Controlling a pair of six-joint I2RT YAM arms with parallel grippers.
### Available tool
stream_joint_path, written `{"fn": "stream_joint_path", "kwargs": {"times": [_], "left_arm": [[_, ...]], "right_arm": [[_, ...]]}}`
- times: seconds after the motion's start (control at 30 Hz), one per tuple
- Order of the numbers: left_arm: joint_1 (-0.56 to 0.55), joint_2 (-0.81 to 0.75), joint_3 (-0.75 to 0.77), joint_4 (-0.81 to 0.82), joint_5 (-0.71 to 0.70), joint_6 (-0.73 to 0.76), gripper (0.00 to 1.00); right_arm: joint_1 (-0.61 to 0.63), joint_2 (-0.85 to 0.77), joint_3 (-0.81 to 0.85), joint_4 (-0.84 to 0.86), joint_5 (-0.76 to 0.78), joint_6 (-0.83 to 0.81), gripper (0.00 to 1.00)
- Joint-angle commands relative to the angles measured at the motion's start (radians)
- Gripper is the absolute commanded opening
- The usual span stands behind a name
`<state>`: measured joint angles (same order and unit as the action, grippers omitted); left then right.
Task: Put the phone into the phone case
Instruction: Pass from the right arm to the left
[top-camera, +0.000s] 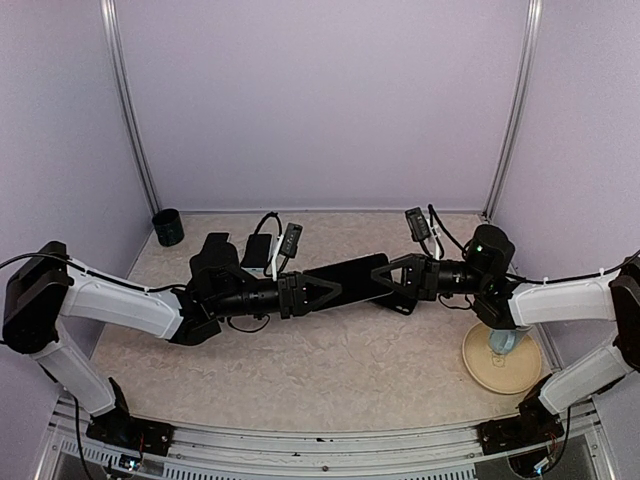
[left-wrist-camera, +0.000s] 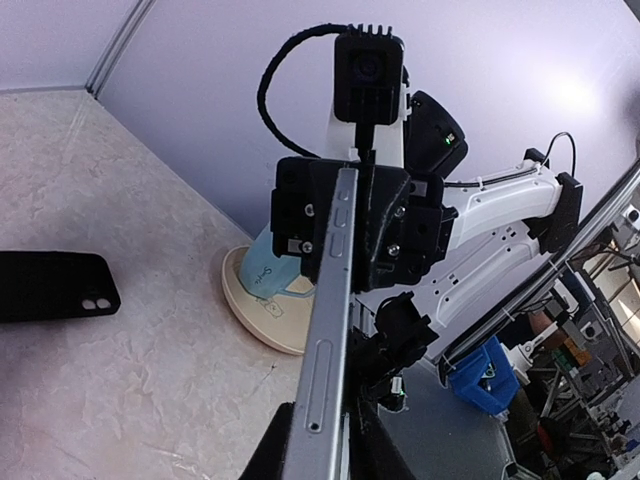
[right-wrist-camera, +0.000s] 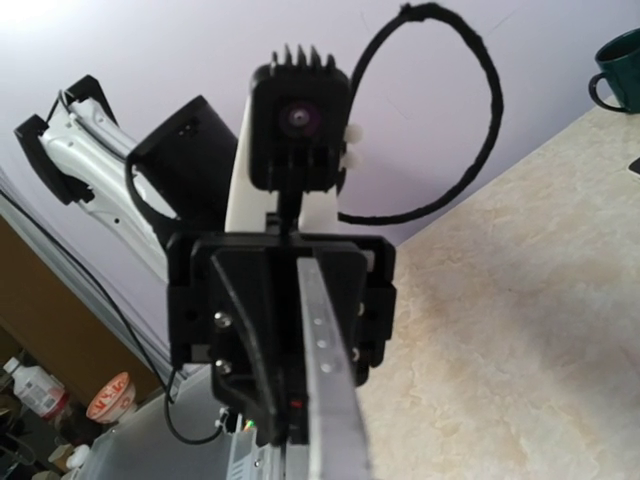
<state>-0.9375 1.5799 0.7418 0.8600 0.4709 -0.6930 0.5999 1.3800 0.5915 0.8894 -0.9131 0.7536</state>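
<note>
The phone case (left-wrist-camera: 50, 285) runs off the left edge

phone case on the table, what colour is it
Black; the phone case shows best in the left wrist view.

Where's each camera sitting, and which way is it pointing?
Top external: above and behind the robot, looking down at the table; left arm and right arm show, left gripper and right gripper shut on the phone.
Left wrist: on the left arm, looking along the phone's edge at the right gripper; own fingers at bottom, case at left.
Right wrist: on the right arm, looking back along the phone at the left gripper; own fingers unclear, cup top right.
Shared: both wrist views show the phone edge-on, facing each other.
</note>
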Motion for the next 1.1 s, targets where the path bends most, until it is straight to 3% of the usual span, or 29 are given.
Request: {"fn": "stream_joint_path", "kwargs": {"times": [0.0,0.1,0.23,0.67,0.83,1.07], "left_arm": [[-0.01,0.002,-0.001,0.077,0.04,0.001,0.11],[-0.011,0.002,-0.005,0.087,0.05,-0.003,0.02],[-0.011,0.002,-0.007,0.097,0.052,-0.007,0.0],[0.008,-0.029,-0.028,0.016,0.007,0.016,0.0],[0.024,-0.068,-0.056,-0.034,-0.063,0.029,0.0],[0.04,-0.129,-0.09,-0.132,-0.195,0.068,0.0]], "right_arm": [[0.005,-0.01,0.0,0.009,0.031,-0.02,0.0],[0.005,-0.016,0.001,-0.003,0.033,-0.026,0.0],[0.004,-0.023,0.003,-0.023,0.034,-0.035,0.02],[-0.01,-0.085,0.032,-0.231,0.086,-0.139,0.54],[-0.019,-0.117,0.037,-0.325,0.13,-0.168,0.68],[-0.023,-0.153,0.05,-0.474,0.245,-0.192,0.7]]}}
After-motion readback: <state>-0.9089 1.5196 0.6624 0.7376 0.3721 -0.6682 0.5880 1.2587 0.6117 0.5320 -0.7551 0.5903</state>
